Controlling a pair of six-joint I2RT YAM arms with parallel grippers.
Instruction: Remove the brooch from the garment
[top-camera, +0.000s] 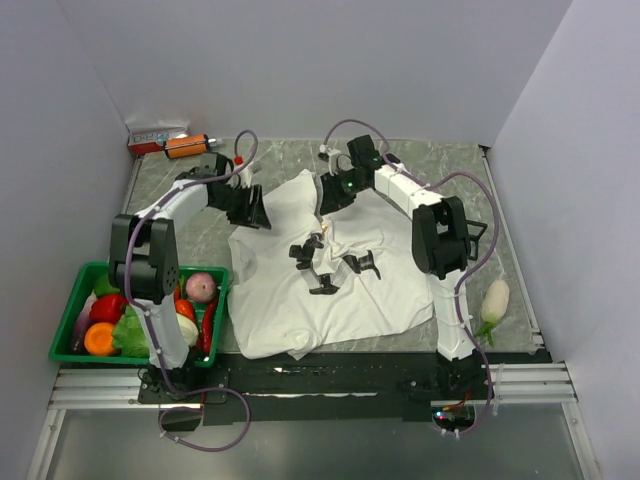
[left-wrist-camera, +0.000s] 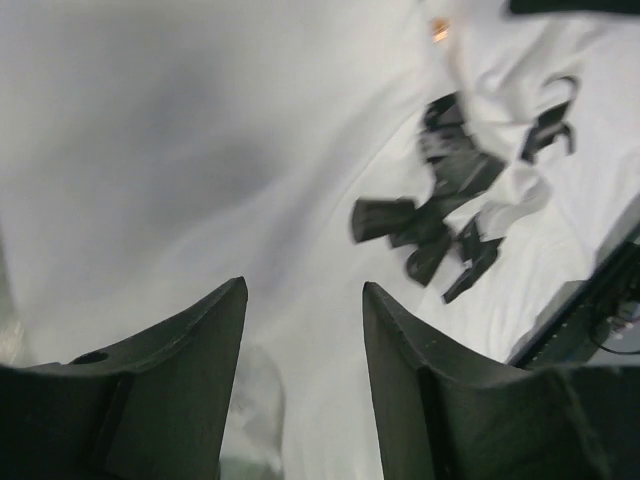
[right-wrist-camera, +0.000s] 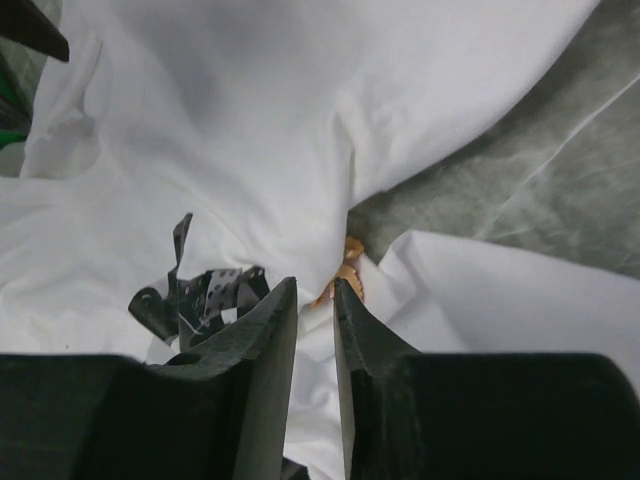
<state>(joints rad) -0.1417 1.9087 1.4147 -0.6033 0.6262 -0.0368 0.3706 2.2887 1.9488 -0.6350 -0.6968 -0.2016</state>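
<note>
Just beyond the fingertips of the right gripper (right-wrist-camera: 315, 288), the tiny orange-red brooch (right-wrist-camera: 347, 272) is seen. It sits at the fold where the large white short-sleeved cloth T-shirt with black printed shapes (right-wrist-camera: 230, 110) parts to bare the grey marbled table top (right-wrist-camera: 500, 190). The brooch lies almost dead ahead of that gripper, a touch toward the bare-table side and very near the tips. Its long axis appears to run roughly along the line of the fingers, though it is too small for that to be told with certainty.

The right gripper's jaws are parted by a narrow slot only. Nothing is seen clasped between them, and white cloth shows through the gap. The left gripper (left-wrist-camera: 305, 290) is half open over the shirt's left side, well apart from the brooch, with nothing held. Its pads are held clear of the cloth.

The right arm is therefore judged much the nearer. A short advance, with the slot centred on the brooch, is what the pick calls for. Open table is offered beyond the fold. Cloth ridges close in on both flanks, so a pinch of fabric taken along with the brooch is the risk to be guarded against.
</note>
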